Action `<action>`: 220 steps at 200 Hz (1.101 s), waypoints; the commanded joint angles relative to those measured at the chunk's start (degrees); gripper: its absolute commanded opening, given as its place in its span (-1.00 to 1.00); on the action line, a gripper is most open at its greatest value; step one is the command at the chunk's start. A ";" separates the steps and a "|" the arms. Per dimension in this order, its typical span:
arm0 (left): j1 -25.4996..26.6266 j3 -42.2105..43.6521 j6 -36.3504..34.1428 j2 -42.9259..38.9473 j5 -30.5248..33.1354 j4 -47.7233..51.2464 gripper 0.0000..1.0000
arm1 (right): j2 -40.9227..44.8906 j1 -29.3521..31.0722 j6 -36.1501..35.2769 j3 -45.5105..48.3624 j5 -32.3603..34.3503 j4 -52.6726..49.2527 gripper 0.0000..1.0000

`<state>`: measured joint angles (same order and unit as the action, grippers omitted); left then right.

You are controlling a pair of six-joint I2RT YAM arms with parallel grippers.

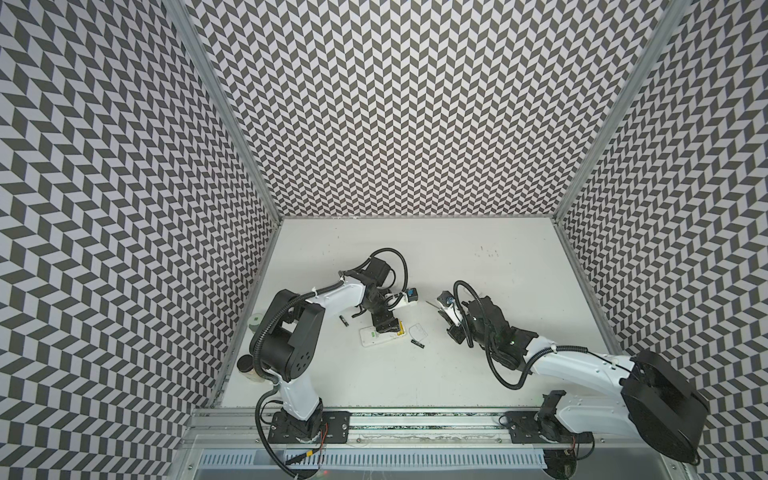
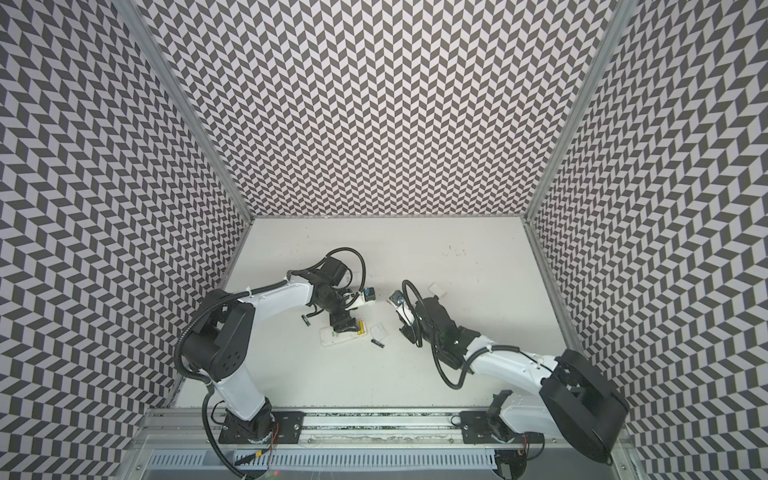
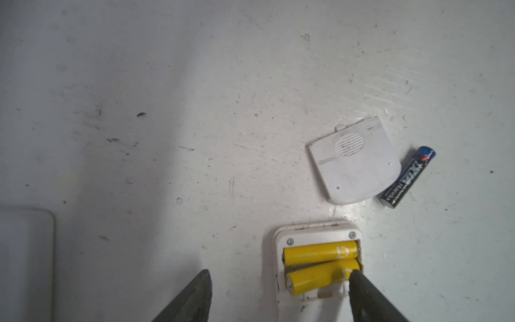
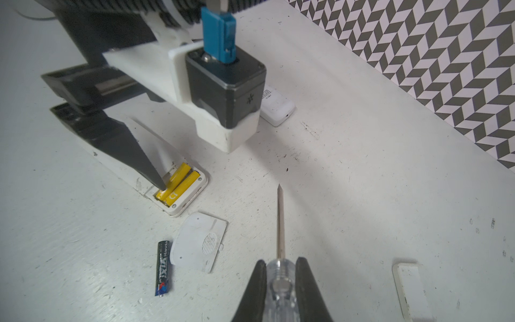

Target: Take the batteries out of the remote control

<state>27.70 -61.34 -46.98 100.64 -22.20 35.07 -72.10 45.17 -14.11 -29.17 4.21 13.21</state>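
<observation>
**Status: partly complete.**

The battery cover (image 3: 354,164) is off. It lies on the table (image 3: 167,111) ahead of the left gripper (image 3: 280,272), apart from the remote control (image 3: 317,232). One black cell (image 3: 407,178) lies against the right-hand edge of the cover, as seen in the left wrist view. A second black cell (image 1: 343,321) appears in both top views behind the left gripper, near the arm's wrist. It is small there, so its identity is probable, not certain.

**Remaining:** two yellow cells (image 3: 320,252) occupy the open compartment. The one nearer the left gripper sits skewed against its neighbour, which suggests it is partly unseated.

**Left gripper:** the jaws are spread wide and hold nothing. One fingertip (image 3: 362,287) rests against the end of the skewed cell. The other stands over bare table beside the remote control.

**Right gripper** (image 4: 281,263)**:** clamped on the clear handle of the screwdriver (image 4: 280,223). The blade tip points toward the left arm and stops well short of the remote control.
</observation>
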 commanded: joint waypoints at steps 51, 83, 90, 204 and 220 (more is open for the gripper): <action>1.18 0.76 0.91 -0.44 -2.20 -0.42 0.59 | -0.01 -0.39 -0.35 -0.33 -0.23 2.60 -1.00; 1.52 2.35 0.70 -0.20 0.29 -1.56 0.51 | -0.18 -0.34 -0.46 -0.71 -0.36 2.15 -1.00; 1.35 2.90 0.49 -0.14 1.16 -1.91 0.47 | -0.08 -0.34 -0.41 -0.49 -0.34 2.32 -1.00; 1.29 2.93 0.25 0.02 4.02 -2.00 -0.17 | -0.51 -0.61 -0.72 -0.79 -0.26 2.47 -1.00; 1.23 1.98 0.33 -0.52 3.93 -0.87 -0.19 | -0.55 -0.70 -0.68 -0.81 -0.24 2.34 -1.00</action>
<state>29.21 -58.83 -45.45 100.31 -22.06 33.08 -72.36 44.82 -14.55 -29.17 4.19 13.23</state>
